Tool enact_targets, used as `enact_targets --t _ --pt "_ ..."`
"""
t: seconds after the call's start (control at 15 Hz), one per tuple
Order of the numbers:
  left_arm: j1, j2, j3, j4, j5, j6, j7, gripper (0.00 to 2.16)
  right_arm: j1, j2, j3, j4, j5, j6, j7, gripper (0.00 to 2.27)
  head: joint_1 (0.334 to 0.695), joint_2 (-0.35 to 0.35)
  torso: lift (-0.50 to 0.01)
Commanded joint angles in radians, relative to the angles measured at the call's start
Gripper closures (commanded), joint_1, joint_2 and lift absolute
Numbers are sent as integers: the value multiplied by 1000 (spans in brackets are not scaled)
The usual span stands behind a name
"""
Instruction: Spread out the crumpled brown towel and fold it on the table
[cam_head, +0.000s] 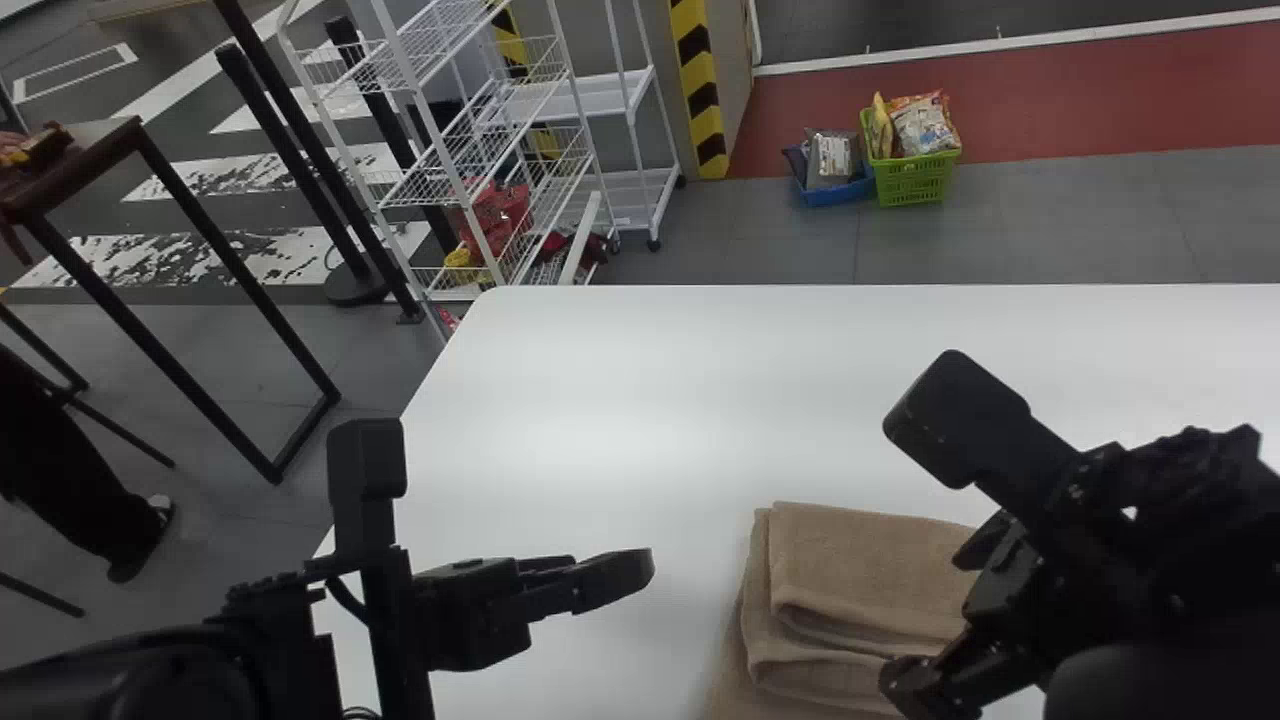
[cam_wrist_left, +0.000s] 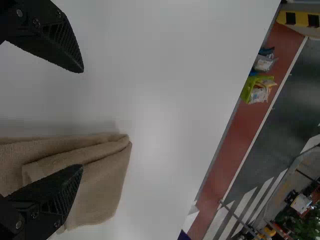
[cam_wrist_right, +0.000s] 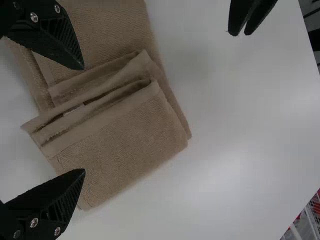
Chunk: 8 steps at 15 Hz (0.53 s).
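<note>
Towel (cam_head: 870, 565), left side: left gripper (cam_wrist_left: 82, 119) over table (cam_head: 600, 400), jaws apart.
Middle: towel on table, part-folded, layers uneven.
Right side: right gripper (cam_wrist_right: 83, 120) above stack, jaws apart.
Risk: shallow pinch likely lifts top layer only, stack skews; low fingertips could ruck the fold.

Brown towel (cam_head: 865, 570) on white table (cam_head: 620, 400)

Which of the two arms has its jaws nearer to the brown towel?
The right arm: its jaws are over the towel, while the left arm has its jaws beside it.
</note>
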Motion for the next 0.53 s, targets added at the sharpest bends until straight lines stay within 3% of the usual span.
enact_targets --t 0.0,0.47 --pt "-10 0 1 6 -3 1 0 157 7 -2 38 25 -1 27 9 151 695 350 -127" --pt "-19 0 9 9 -4 1 0 157 -13 -10 76 45 45 21 9 286 695 350 -127"
